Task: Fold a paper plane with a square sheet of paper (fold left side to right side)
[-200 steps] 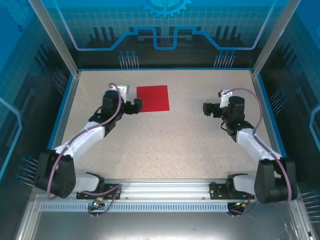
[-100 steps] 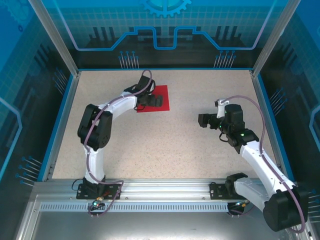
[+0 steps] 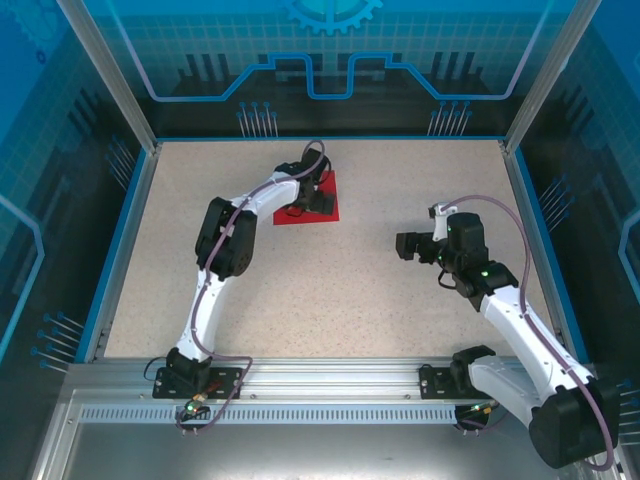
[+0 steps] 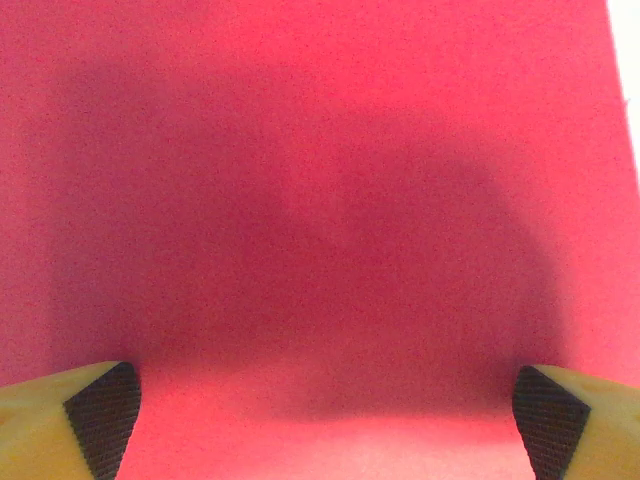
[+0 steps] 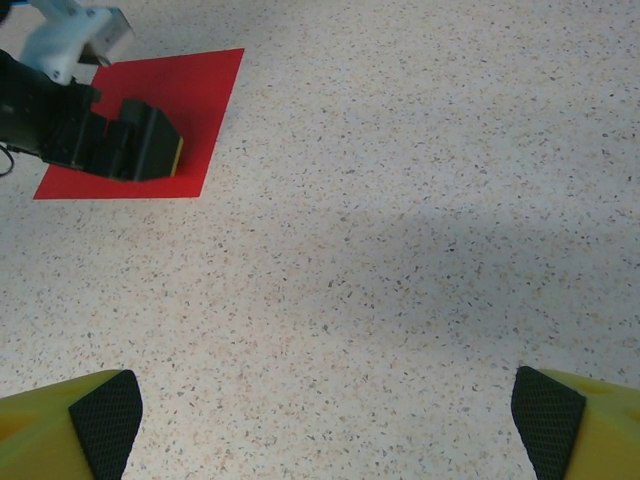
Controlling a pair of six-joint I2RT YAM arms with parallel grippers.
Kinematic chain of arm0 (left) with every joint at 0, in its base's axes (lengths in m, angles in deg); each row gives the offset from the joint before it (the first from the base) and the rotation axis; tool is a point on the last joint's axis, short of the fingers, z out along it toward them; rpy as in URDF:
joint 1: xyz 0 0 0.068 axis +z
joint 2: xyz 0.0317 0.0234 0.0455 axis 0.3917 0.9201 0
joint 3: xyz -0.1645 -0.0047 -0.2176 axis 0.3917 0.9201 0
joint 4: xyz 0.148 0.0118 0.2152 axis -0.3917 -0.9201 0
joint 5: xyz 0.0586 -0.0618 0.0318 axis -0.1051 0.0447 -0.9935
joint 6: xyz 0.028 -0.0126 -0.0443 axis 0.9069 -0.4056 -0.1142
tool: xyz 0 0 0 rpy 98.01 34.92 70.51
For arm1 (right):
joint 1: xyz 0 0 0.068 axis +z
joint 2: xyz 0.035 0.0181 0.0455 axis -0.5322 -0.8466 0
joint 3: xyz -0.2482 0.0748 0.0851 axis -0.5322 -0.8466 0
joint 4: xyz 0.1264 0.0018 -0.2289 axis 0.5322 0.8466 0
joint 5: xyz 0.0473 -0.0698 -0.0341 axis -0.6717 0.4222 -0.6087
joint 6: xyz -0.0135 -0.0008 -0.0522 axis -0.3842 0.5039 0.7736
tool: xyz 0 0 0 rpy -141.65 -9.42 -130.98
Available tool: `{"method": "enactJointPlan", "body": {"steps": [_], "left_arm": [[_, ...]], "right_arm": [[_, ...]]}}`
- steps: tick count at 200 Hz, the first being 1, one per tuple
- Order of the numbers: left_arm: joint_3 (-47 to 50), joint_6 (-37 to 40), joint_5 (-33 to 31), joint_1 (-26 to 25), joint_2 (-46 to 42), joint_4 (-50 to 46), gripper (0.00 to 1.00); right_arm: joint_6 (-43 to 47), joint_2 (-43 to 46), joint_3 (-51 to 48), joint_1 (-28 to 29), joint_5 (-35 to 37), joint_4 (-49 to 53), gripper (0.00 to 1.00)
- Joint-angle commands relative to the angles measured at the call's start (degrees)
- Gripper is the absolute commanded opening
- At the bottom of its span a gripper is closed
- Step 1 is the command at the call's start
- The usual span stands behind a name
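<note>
Left claw (image 3: 312, 203) wide, low over square sheet of paper (image 3: 328, 214), which lies flat, far-centre on bench (image 3: 300, 290). Right claw (image 5: 325, 410) wide, well apart. Step, judged: first fold not begun. Next: press on sheet, slide it frontward and a little right.

The square sheet of paper (image 4: 320, 150) is thin red paper, matt and finely grained, smooth and uncreased. The worktop (image 5: 420, 250) looks matt and speckled, like stone-effect laminate. The left hand (image 4: 325, 415) and right hand (image 5: 327, 415) have yellow plastic fingers (image 5: 30, 440) with black, finely textured pads (image 5: 105, 420)
</note>
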Motion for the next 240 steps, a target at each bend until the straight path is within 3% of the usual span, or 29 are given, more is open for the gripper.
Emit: {"method": "enactJointPlan", "body": {"steps": [1, 49, 86, 157, 180, 240], "left_arm": [[-0.9, -0.7, 1.3, -0.7, 0.8, -4.6, 0.99], [5.8, -3.0, 1.6, -3.1, -1.8, -3.6, 0.99], [17.3, -6.3, 2.4, -6.2, -8.1, 1.3, 0.99], [39.5, -16.8, 2.1, -17.4, -20.6, 8.2, 0.99], [41.1, -17.7, -0.6, -20.5, -22.9, 6.3, 0.99], [42.4, -17.3, 0.2, -20.5, -31.9, 7.7, 0.99]], "right_arm": [[0.1, 1.0, -0.8, 1.0, 0.8, 1.4, 0.99], [0.2, 1.0, -0.4, 1.1, 0.9, 1.7, 0.99], [-0.3, 1.0, -0.5, 1.2, 1.0, 1.7, 0.99], [-2.0, -1.3, -0.2, 2.4, 1.5, 1.1, 0.99], [-2.4, -2.9, 0.2, 2.8, 1.5, 1.0, 0.99], [-3.5, -8.1, 3.2, 5.4, 3.3, 3.1, 0.99]]}}
